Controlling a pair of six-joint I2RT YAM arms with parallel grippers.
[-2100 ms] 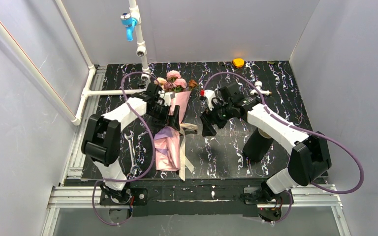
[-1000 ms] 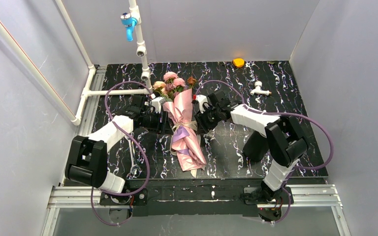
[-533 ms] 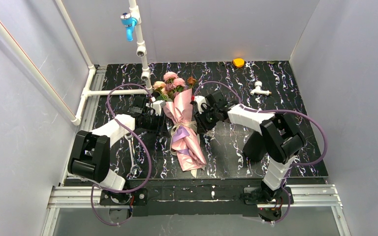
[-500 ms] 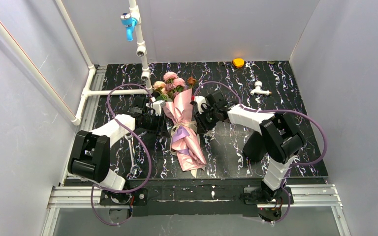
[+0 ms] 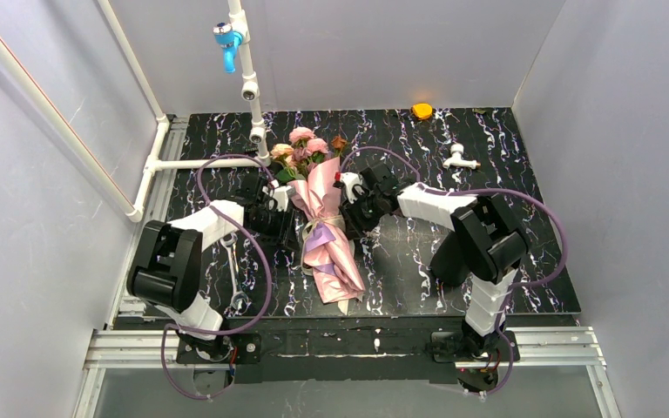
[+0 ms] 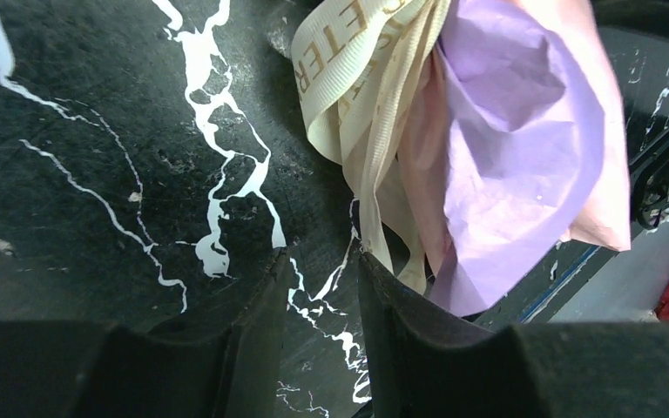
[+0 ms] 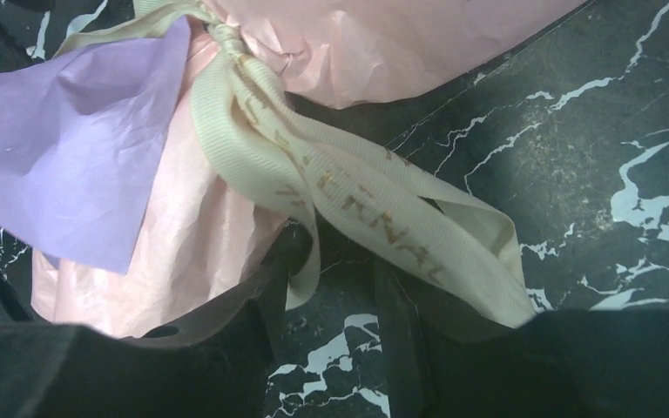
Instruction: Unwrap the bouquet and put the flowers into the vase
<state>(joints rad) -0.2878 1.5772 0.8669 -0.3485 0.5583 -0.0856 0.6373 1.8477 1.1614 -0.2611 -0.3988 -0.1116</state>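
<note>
The untying step is seemingly beginning: the bouquet is lying tied on the tabletop, the left claw sitting half-open and empty at its left, the right claw half-open at its right, straddling a ribbon tail and needing next to pinch and pull.

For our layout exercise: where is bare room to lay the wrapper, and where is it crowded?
Bare: the near strip between bouquet and vase; also the far right, past the white fitting. Crowded: mid-table, where left end effector and right end effector flank the bouquet.
</note>
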